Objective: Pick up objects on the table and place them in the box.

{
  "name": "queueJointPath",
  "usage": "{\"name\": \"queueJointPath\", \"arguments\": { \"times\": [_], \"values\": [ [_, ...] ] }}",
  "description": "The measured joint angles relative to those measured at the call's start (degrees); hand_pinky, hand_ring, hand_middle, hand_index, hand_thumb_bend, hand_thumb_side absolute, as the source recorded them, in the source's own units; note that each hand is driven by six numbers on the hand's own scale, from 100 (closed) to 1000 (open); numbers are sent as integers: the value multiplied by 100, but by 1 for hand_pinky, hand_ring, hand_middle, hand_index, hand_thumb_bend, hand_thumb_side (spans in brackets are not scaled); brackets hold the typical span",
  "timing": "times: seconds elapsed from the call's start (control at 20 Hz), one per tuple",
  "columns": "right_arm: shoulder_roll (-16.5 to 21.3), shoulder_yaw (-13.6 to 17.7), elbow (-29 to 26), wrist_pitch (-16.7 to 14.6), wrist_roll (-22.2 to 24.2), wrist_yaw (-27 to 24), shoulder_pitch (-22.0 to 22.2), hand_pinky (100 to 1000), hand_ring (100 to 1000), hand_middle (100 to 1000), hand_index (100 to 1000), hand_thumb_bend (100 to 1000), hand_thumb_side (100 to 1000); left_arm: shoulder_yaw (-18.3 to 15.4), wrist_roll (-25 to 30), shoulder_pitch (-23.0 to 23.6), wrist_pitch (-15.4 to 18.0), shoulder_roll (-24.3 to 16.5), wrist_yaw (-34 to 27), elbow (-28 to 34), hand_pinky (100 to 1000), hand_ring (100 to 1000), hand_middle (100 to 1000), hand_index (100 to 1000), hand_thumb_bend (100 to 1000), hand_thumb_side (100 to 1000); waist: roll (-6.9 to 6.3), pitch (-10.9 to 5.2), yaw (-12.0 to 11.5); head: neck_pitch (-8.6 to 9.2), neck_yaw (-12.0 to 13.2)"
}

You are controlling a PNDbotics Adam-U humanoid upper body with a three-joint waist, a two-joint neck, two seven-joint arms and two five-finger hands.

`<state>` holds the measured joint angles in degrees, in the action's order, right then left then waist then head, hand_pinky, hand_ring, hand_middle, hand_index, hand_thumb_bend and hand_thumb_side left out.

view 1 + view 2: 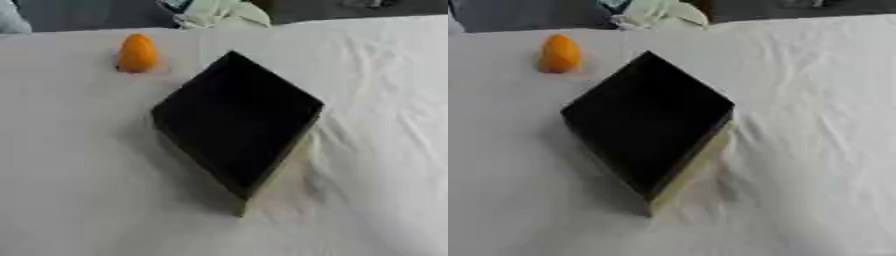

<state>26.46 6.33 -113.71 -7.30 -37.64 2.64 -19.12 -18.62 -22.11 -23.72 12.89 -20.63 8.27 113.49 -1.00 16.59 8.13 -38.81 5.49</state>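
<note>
**Box waits at mid-bench, orange object not yet collected**

White cloth (87,210) covers the bench, rumpled toward the right edge. On it, at about the middle of the bench, sits the box (236,120): dark, open-topped, and turned so one corner points at the near edge and the opposite corner at the far edge. A pale outer wall shows along its near-right side. Its inside looks uniformly black, so I cannot tell whether anything already lies in it.

One orange object (137,53), rounded and standing a little taller than wide, rests near the far-left corner, apart from the box and to the left of its far corner. It looks like the one thing left to fetch. Lying on that side, it would likely suit the left arm, and the box's open top leaves a clear drop from above.

Neither hand shows in either view, so whether they are released or clenched cannot be told.

Something pale sits past the far edge; too unclear to name.
</note>
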Motion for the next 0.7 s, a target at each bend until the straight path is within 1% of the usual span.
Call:
{"name": "queueJointPath", "arguments": {
  "times": [0.1, 0.3, 0.4, 0.7],
  "values": [
    [0, 0, 0, 0, 0, 0, 2, 769, 760, 680, 859, 285, 1000, 10, 37, -1, -33, -74, 45, 0, 499, 560, 625, 607, 165, 570, -6, 0, 3, -29, -1],
    [1, -1, 0, 1, 1, 1, 4, 769, 760, 679, 859, 285, 1000, 88, 121, -63, -104, -363, 171, -5, 497, 558, 628, 606, 162, 562, -38, 0, 6, -96, 10],
    [4, -1, 0, 1, 1, 3, 4, 769, 760, 679, 859, 286, 1000, 137, 167, -120, -177, -524, 246, -44, 493, 554, 627, 602, 155, 558, -42, 1, 7, -99, 43],
    [13, -5, 0, 7, 7, 17, 24, 769, 760, 678, 859, 286, 1000, 339, 440, -360, -361, -1098, 693, -556, 493, 555, 642, 617, 156, 546, -93, 4, 8, -103, 176]
  ]
}}
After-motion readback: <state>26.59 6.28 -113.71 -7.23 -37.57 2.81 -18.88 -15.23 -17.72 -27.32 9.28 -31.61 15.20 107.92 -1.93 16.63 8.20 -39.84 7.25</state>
